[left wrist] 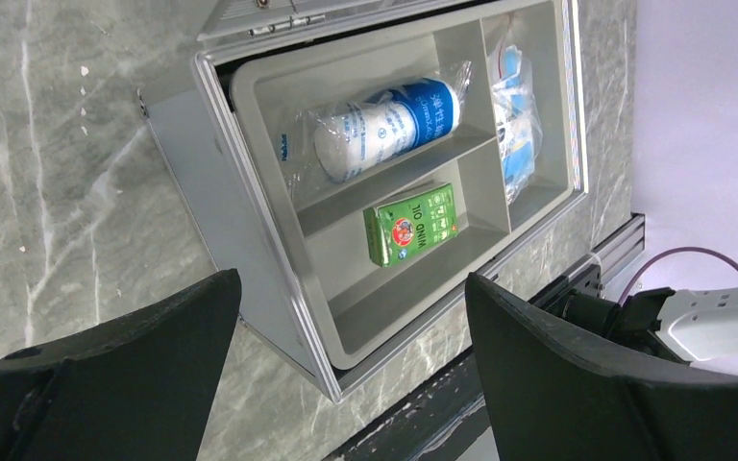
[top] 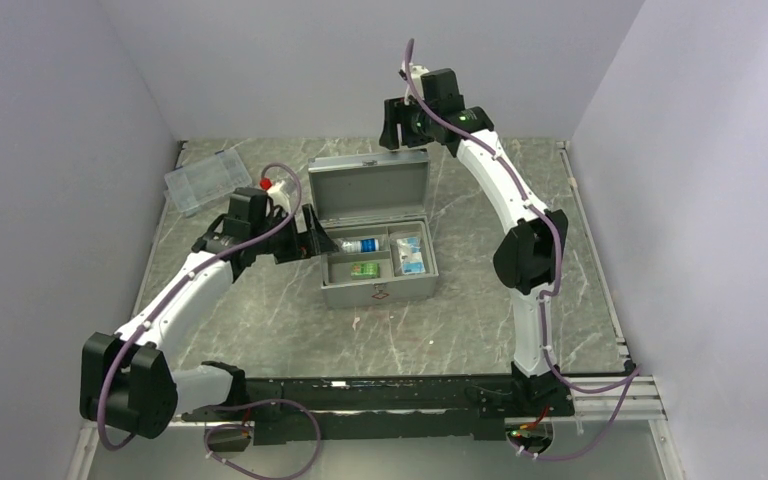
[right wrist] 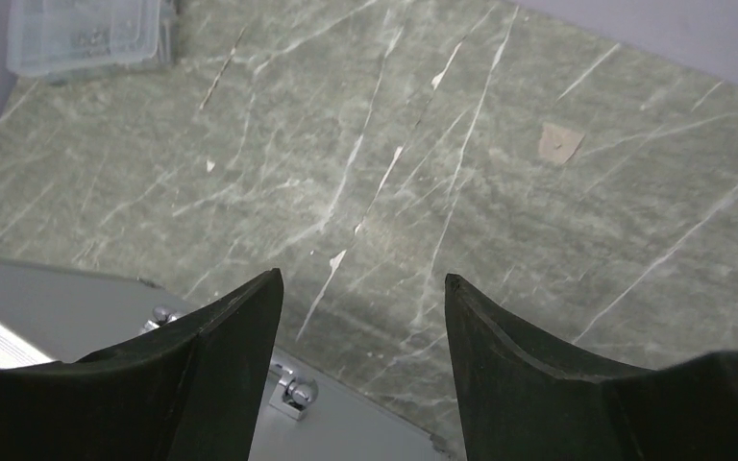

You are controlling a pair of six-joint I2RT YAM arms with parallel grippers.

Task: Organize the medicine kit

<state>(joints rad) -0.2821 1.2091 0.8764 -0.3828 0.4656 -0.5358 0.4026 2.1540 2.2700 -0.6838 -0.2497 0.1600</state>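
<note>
1. One rigid metal case to deal with: find the medicine kit (top: 378,288) near the middle of the table (top: 480,330), lid (top: 370,190) raised and leaning toward 12 o'clock, tray insert (left wrist: 384,322) exposed.
2. Expect stiffness and some weight (sheet metal, by the look), plus smooth walls likely to slip under a side pinch.
3. Judge the lid's free edge, or the metal fitting (right wrist: 293,389) on its top, as the better hold. Ease the lid down on its hinge, never let it drop.
4. Treat the contents as light. Bagged blue-and-white bottle (left wrist: 384,125) at 11 o'clock in the tray, probably slick and crinkly. Green carton (left wrist: 411,223) at 7 o'clock, crushable. Blue-white packets (left wrist: 514,115) at 3 o'clock, soft.
5. Note the left gripper (left wrist: 353,279) spread wide and holding nothing, just beside the kit's 9 o'clock wall.
6. Note the right gripper (right wrist: 361,277) partly spread and empty, high over the lid's top edge at 12 o'clock.
7. Leave the clear compartment box (top: 207,180) alone at 10 o'clock, well apart from the kit.
</note>
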